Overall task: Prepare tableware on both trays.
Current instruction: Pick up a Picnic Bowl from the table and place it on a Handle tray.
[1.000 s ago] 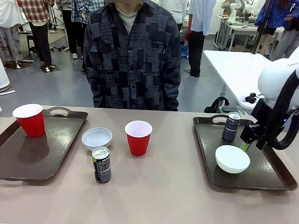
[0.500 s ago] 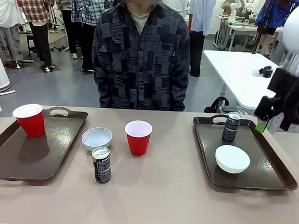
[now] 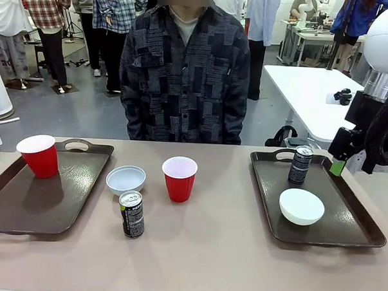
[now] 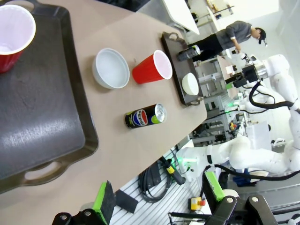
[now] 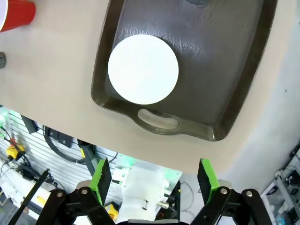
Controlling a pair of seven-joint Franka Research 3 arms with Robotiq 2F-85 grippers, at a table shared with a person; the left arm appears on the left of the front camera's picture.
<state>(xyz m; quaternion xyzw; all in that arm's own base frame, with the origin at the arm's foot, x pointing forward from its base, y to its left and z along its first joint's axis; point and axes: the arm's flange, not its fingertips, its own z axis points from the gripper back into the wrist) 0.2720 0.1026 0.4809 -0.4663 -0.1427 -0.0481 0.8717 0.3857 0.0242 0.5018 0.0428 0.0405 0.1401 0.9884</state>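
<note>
A matte tan counter (image 3: 228, 256) is being viewed from the robot's side. A left tray (image 3: 24, 209) is being occupied by a red cup (image 3: 38, 155) at its far corner. Between the trays, a bowl (image 3: 125, 179), a second cup (image 3: 179, 178) and a can (image 3: 132, 214) are standing on bare counter. A right tray (image 3: 269, 187) is being occupied by a second can (image 3: 301, 164) and a second bowl (image 3: 301, 206). The right pincer (image 5: 153, 176) is being held released, raised beside that tray. The left pincer (image 4: 159, 194) is being held released too, grasping nothing. A person (image 3: 184, 74) is standing at the far edge. Behind, a grey floor (image 3: 66, 114) and a white table (image 3: 306, 92) are being shown.
</note>
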